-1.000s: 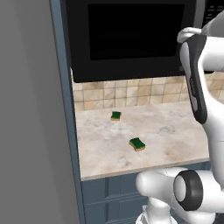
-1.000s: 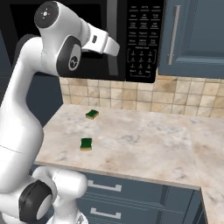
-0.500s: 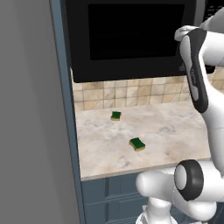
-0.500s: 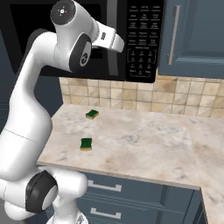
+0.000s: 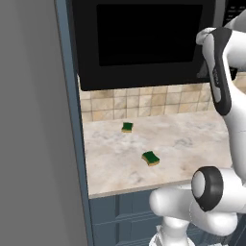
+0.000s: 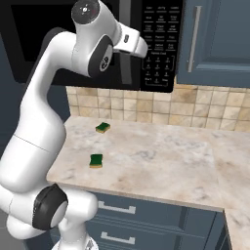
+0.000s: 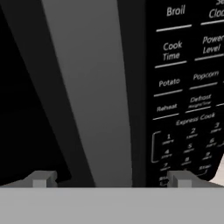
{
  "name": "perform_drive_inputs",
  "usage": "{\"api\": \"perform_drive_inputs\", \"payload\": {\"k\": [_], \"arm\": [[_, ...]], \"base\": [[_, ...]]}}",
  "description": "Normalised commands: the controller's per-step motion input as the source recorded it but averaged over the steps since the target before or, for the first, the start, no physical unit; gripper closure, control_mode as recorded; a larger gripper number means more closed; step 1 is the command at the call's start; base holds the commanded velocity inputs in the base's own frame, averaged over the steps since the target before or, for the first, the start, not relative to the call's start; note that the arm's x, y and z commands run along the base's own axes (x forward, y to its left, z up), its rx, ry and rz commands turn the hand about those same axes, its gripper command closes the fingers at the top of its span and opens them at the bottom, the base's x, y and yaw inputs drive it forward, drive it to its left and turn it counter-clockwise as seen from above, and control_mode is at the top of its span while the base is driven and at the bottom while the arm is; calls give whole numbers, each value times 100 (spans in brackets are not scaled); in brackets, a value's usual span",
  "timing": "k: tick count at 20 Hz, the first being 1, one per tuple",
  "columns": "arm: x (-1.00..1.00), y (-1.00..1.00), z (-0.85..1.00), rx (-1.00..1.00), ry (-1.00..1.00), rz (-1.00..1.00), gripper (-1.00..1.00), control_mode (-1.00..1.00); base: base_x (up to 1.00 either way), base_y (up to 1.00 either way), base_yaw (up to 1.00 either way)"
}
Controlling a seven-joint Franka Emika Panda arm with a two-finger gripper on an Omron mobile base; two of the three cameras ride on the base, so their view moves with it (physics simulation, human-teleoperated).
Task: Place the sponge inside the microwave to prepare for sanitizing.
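Still sitting on the marble counter (image 6: 161,161), untouched: the sponge (image 5: 151,158), green top over tan layer, near the front edge, well apart from the smaller darker sponge (image 5: 127,127) lying closer to the tile backsplash (image 6: 195,110). Hovering up high at the microwave (image 5: 139,41), not down at the counter: the gripper (image 7: 111,177), jaws standing wide, holding nothing, straddling the grey door handle (image 7: 87,92) just beside the keypad panel (image 7: 188,87). Looking like the door-opening step, judged from that pose; door reading as closed, so nothing done yet: opening, picking the sponge, placing inside all remaining. Hiding behind dark glass: the interior and turntable. Cutting off the microwave's right side in the left base view: the arm. Hard telling whether fingertips (image 7: 41,178) are touching the handle.
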Motion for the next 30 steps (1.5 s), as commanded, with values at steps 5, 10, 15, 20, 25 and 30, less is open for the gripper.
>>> {"api": "perform_drive_inputs", "payload": {"k": [5,10,15,20,25,30], "arm": [[15,0,0,0,0,0,-100,-100],[18,0,-4,0,0,3,-100,-100],[17,0,-3,0,0,2,-100,-100],[19,-8,-9,0,0,2,-100,-100],[11,-5,-11,0,-2,2,-100,-100],[0,0,0,0,0,1,100,-100]], "base": [[0,0,0],[0,0,0],[0,0,0],[0,0,0],[0,0,0],[0,0,0]]}}
